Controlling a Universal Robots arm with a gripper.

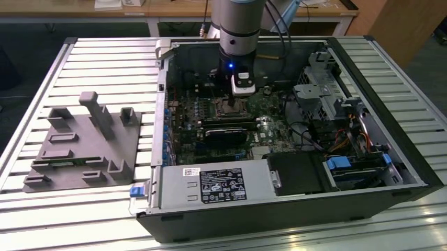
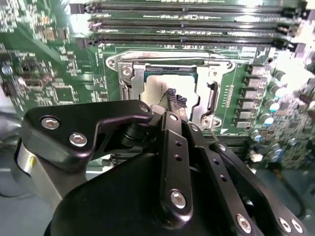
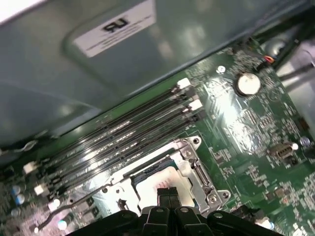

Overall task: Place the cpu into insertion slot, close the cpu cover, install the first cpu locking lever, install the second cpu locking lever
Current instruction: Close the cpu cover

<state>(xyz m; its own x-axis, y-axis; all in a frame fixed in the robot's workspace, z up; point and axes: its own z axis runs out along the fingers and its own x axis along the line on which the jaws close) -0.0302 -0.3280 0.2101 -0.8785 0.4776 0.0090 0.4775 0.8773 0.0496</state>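
Slatted worktop [image 1: 70, 219] carrying an open computer case [image 1: 412, 172], with the insertion slot [image 2: 125, 73] set in the green circuit board [image 2: 49, 64] on the case floor. A grey fixture [image 1: 80, 146] stands well apart from the slot, on the exterior view's left. The arm [image 1: 239, 31] reaches straight down over the slot. The grey power-supply box [image 1: 209, 185] lies near the slot. The cpu cover [image 3: 199, 169] appears to lie down around the slot's opening. The cpu [image 2: 156, 88] sits inside the slot, pale face up. The pincer [image 2: 174, 101] hangs just above the slot, tips drawn together and gripping nothing.
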